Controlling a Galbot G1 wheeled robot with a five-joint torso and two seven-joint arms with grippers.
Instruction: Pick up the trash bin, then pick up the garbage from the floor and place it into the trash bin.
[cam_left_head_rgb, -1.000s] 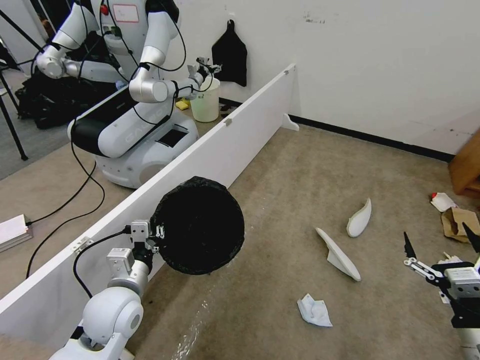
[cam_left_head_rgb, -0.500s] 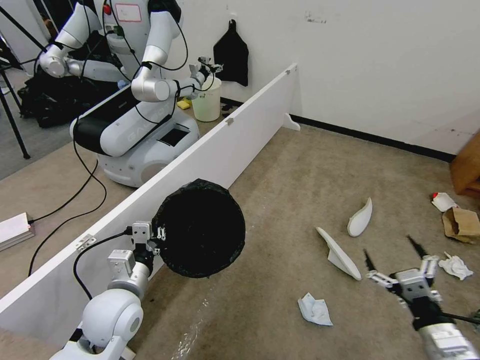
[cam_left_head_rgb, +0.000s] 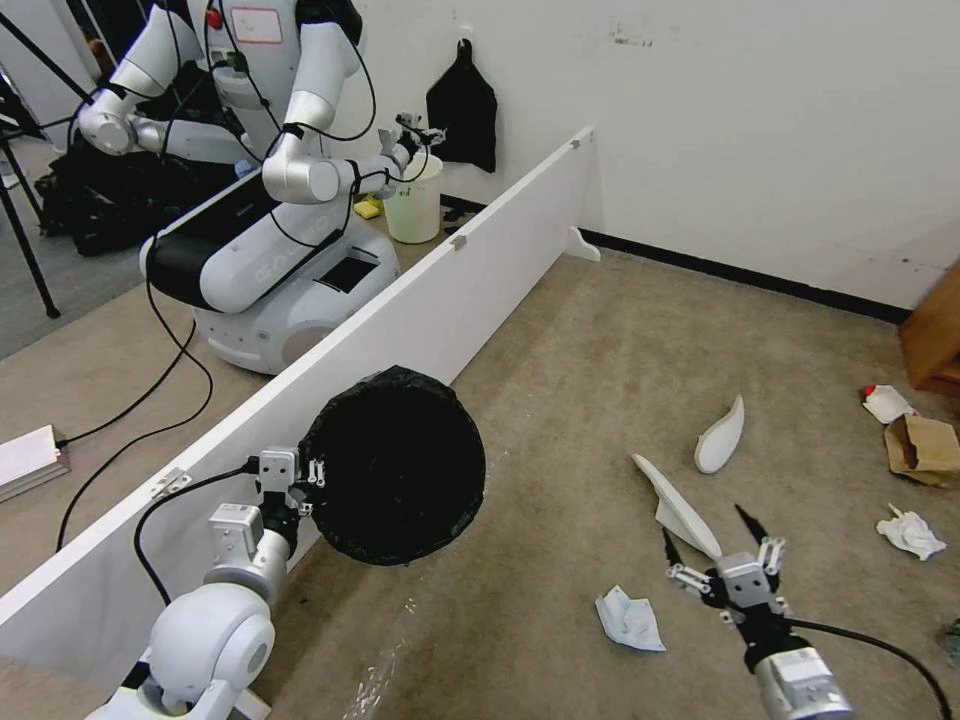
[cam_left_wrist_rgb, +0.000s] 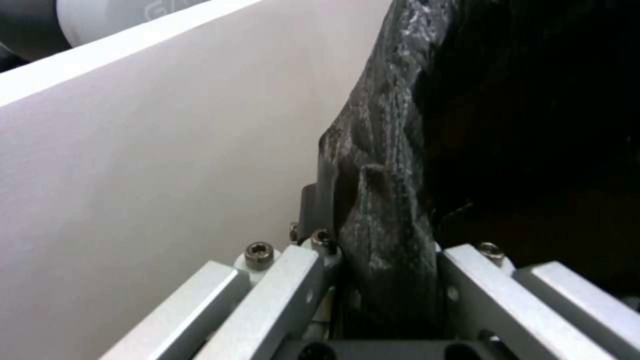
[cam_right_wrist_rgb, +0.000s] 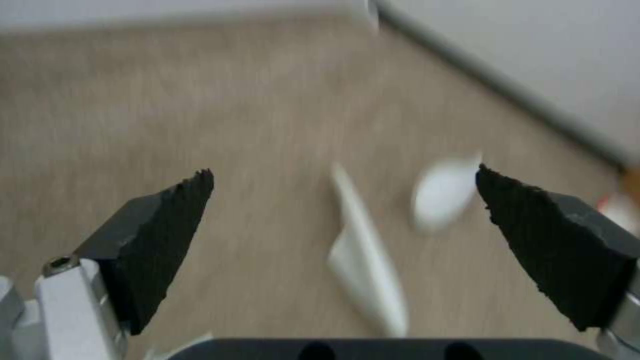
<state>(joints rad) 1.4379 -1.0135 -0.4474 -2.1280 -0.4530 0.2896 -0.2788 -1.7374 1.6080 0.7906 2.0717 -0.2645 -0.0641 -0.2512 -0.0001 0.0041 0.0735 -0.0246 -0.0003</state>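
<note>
**Bin held up at the left, open right tool over the near slipper**

The trash bin (cam_left_head_rgb: 393, 465) hangs off the floor beside the white partition board (cam_left_head_rgb: 420, 310), its mouth turned toward the head camera. Its crinkled black bag (cam_left_wrist_rgb: 387, 190) covers the rim and the whole inside, which reads as plain black; I cannot tell whether anything lies in it. The left tool (cam_left_head_rgb: 312, 488) is clamped on the bin's rim, and the left wrist view shows the bag's edge pinched between the metal fingers (cam_left_wrist_rgb: 293, 280).

The garbage lies scattered on the beige carpet (cam_left_head_rgb: 580, 360). Two white slippers sit near each other: the near slipper tipped on its edge, the far slipper lying flatter. A crumpled white paper (cam_left_head_rgb: 630, 620) lies closer to the robot, another paper wad (cam_left_head_rgb: 910, 533) farther right, with a brown paper bag (cam_left_head_rgb: 925, 447) and a red-capped white packet (cam_left_head_rgb: 885, 403) beyond it.

The right tool (cam_left_head_rgb: 722, 545) hovers just by the near slipper's end, its black fingertips (cam_right_wrist_rgb: 167, 235) spread wide and holding nothing.
</note>
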